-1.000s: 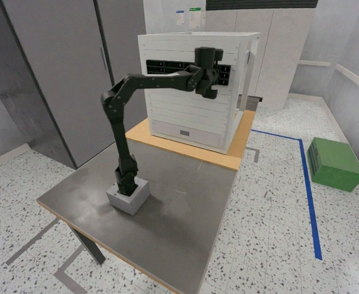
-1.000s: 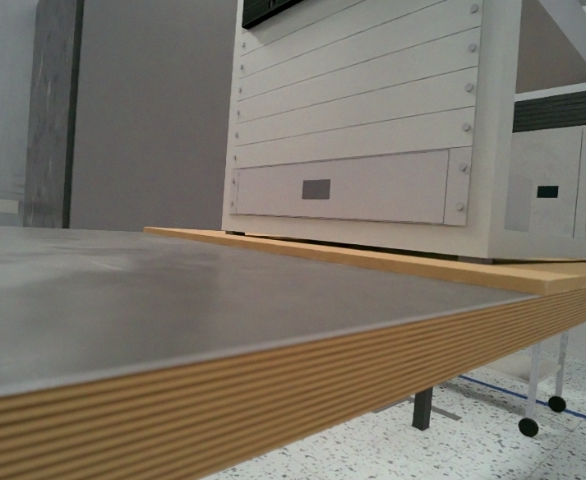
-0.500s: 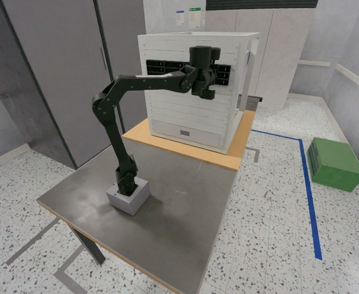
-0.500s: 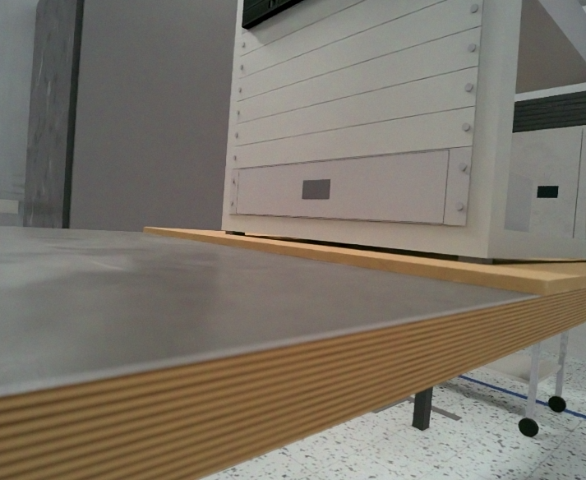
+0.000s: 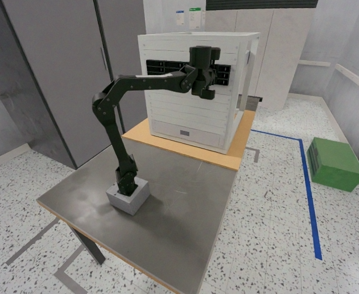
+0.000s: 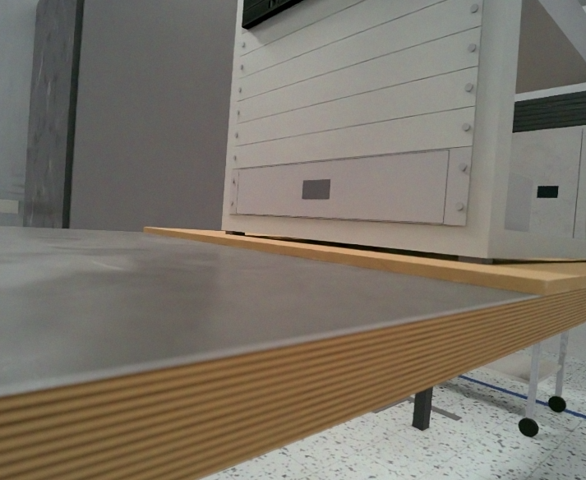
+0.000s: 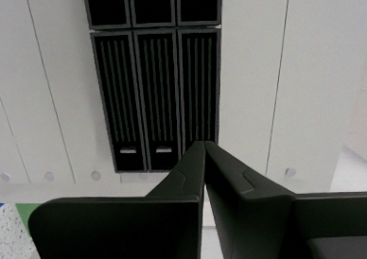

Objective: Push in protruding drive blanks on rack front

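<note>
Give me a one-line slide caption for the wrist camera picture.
Shut end effector points at the end of one ribbed black drive blank in the white rack.

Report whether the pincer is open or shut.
Shut, holding nothing: in the wrist view the pincer fingers meet with no gap, tips at the end of one black drive blank.

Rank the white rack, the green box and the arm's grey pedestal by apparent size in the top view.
1. White rack, clearly largest.
2. Green box.
3. Grey pedestal, smallest, though it sits nearer the camera.
</note>
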You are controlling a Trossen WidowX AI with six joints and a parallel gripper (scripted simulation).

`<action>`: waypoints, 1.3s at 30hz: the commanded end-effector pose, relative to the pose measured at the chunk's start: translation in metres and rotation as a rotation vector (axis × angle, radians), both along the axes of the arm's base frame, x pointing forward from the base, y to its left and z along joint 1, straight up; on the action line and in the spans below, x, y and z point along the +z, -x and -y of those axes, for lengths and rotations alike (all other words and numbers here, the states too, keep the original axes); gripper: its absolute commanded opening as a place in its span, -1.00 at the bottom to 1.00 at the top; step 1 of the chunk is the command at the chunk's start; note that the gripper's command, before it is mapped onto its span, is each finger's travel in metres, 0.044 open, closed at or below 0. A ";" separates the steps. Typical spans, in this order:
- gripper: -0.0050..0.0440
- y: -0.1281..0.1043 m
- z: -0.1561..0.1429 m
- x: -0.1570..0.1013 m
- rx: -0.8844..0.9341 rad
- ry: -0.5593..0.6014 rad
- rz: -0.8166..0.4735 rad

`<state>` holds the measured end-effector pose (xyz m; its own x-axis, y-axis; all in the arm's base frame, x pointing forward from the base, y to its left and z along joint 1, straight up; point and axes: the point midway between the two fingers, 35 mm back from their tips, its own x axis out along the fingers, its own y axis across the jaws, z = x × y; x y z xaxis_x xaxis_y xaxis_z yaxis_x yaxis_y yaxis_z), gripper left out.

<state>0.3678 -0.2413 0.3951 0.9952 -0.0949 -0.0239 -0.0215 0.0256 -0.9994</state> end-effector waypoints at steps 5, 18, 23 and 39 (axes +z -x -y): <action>-1.00 0.007 -0.005 0.009 -0.001 0.023 0.020; -1.00 0.014 -0.010 -0.015 -0.001 0.023 0.020; -1.00 0.001 -0.009 -0.015 -0.001 0.023 0.020; -1.00 -0.002 -0.008 -0.015 -0.001 0.023 0.020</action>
